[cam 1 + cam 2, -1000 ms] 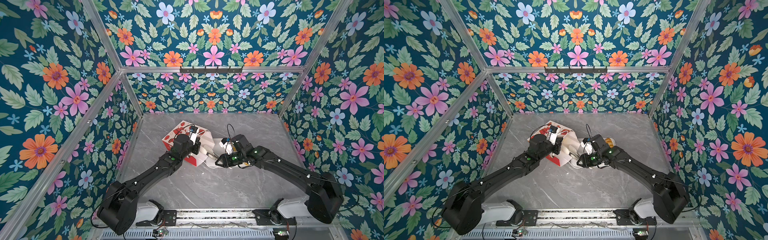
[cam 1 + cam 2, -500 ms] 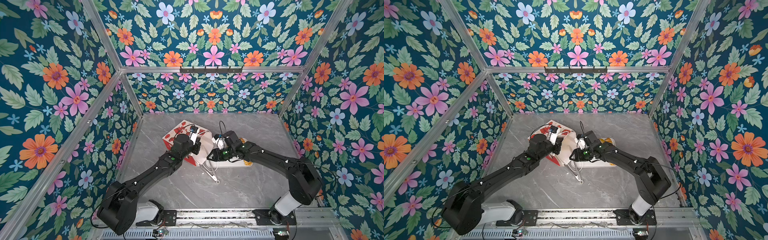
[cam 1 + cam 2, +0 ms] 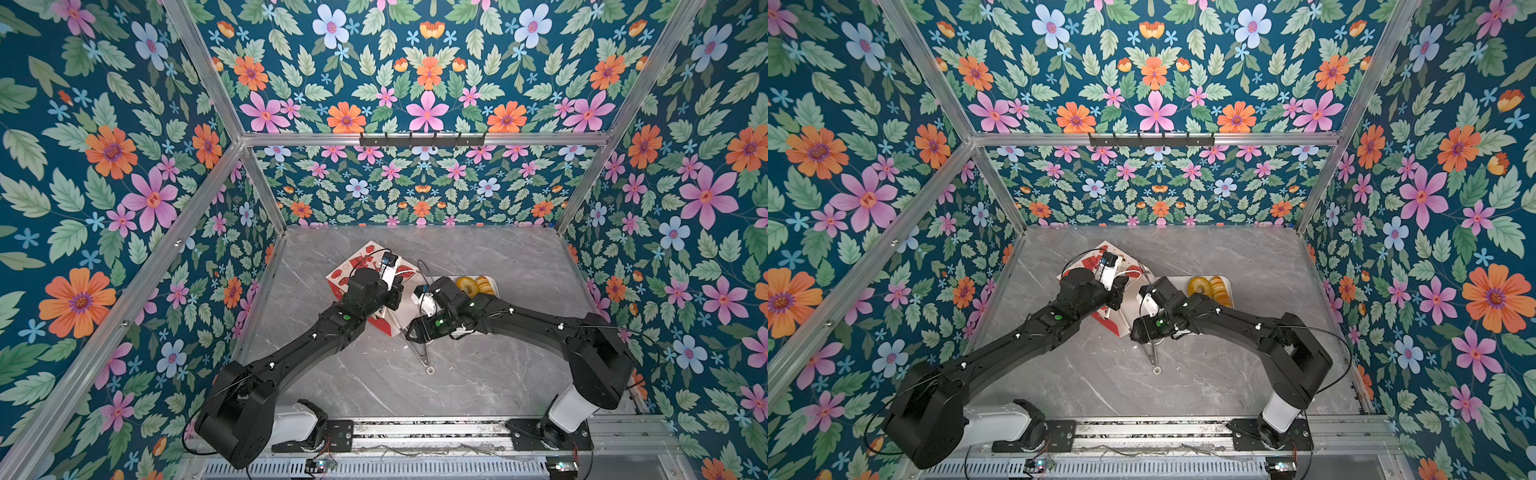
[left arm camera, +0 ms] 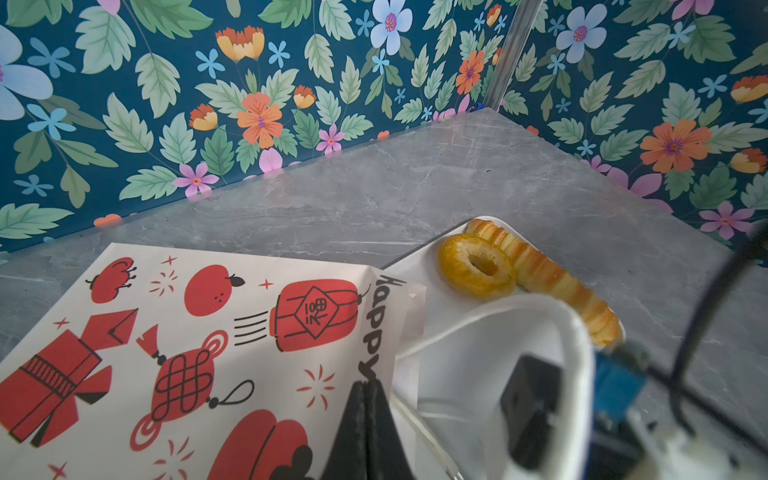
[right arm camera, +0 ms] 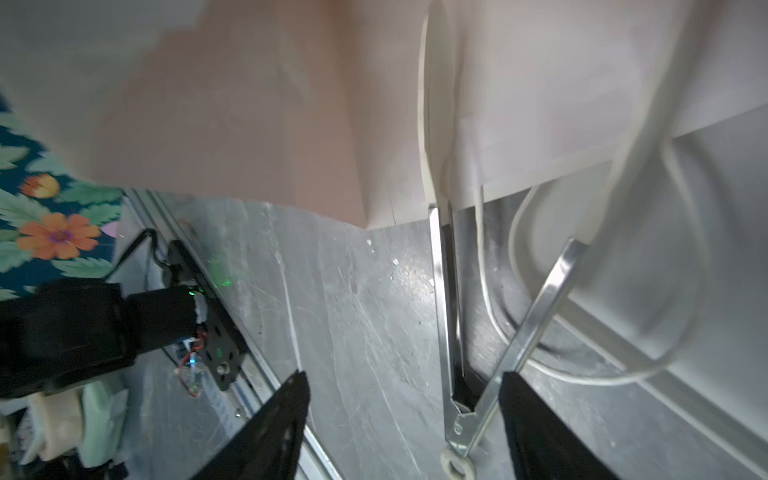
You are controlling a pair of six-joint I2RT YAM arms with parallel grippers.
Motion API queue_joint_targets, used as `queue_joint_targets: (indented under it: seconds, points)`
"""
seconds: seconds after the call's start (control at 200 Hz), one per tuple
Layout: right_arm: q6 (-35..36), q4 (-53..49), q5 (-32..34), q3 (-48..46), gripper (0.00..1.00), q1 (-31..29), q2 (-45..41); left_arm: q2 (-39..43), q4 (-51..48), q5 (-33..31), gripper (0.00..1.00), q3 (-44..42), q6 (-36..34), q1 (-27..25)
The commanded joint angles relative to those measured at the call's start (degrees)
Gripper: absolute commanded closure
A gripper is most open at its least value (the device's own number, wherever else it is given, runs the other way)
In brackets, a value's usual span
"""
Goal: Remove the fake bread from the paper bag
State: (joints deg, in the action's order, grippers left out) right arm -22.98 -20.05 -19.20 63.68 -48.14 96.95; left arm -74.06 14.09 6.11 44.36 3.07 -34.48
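Three walls (image 3: pixel 424 183) papered in teal with pink, orange and pale-blue flowers, edged by aluminium bars (image 3: pixel 291 139), close round a grey veined table (image 3: pixel 374 386) with a smooth, faintly scuffed top. On it the bag (image 4: pixel 199 332) lies on its side. It is matt white paper printed with red lanterns, knots and fruit, with the black word HAPPY along its rim. The left gripper (image 4: pixel 365 415) has its black fingers pressed together on that rim, pinching the paper. Just beside the bag's mouth sits a flat white tray (image 4: pixel 432 299) with rounded corners, one corner hidden behind the bag's rim in the left wrist view. On the tray, apart from the bag, two glossy golden pieces of bread lie touching each other: a ring donut (image 4: pixel 453 257) and a long ridged stick (image 4: pixel 552 278). Near the bag's mouth, on the side toward the arm bases, thin steel tongs (image 5: pixel 442 299) are tilted, hinge end low, their arms spread in a V, with a white ring at the hinge. The right gripper (image 5: pixel 404 374) has its fingers wide apart on either side of the hinge end, gripping nothing; whether one finger touches a tong arm cannot be told. Only part of the bag's pale inside shows, at its mouth. Both arms cover much of the bag in both top views, and the right wrist view shows its paper only as a pale blur.
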Motion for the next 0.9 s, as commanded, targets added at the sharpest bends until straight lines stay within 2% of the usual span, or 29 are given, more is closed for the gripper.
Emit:
queue_joint_targets:
  seconds: [0.0, 0.225, 0.5, 0.67, 0.895]
  points:
    - [1.8, -4.5, 8.6, 0.4, 0.21, -2.8, 1.8, 0.2, 1.6, -0.1, 1.00, -0.4, 0.4, 0.0]
    - [-1.8, -2.9, 13.0, -0.6, 0.19, -5.2, 2.4, 1.1, 1.7, 0.0, 1.00, -1.1, 0.5, 0.0]
    - [-4.5, -0.8, 16.1, -4.4, 0.14, -5.1, -0.1, 1.6, 1.8, 0.4, 1.00, -1.7, 0.6, 0.0]
    - [-6.9, 3.3, 16.0, -8.3, 0.13, -5.2, -4.8, 2.4, 1.4, 0.5, 1.00, -1.6, 0.4, 0.0]
    - [-6.4, 3.2, 13.6, -7.3, 0.11, -5.2, -2.5, 2.5, 1.0, 0.3, 1.00, -1.1, 0.1, 0.0]
